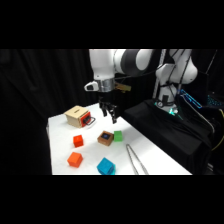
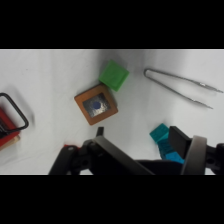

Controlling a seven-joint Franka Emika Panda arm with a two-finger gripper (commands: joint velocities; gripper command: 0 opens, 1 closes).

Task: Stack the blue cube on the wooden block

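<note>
The gripper (image 1: 109, 115) is hovering above the wooden block (image 1: 105, 138), its fingers spread apart and carrying nothing; in the wrist view white table is showing between the two fingers (image 2: 100, 133) and the block (image 2: 96, 104) is lying just ahead of them. A separate blue cube is showing on the table in both views. The dark blue on the block's top is just a flat mark, not the cube resting there, so the stack is not finished. The cube is lying in view and needs picking up. The blue cube (image 1: 106, 166) near the table's front edge, partly hidden behind one finger in the wrist view (image 2: 161, 134), is the one wanted. The green cube (image 2: 113, 75) is sitting just beside the block's corner, so any approach should be keeping both fingers off that side; the tongs (image 2: 182, 87) are lying well apart and posing no trouble.
</note>
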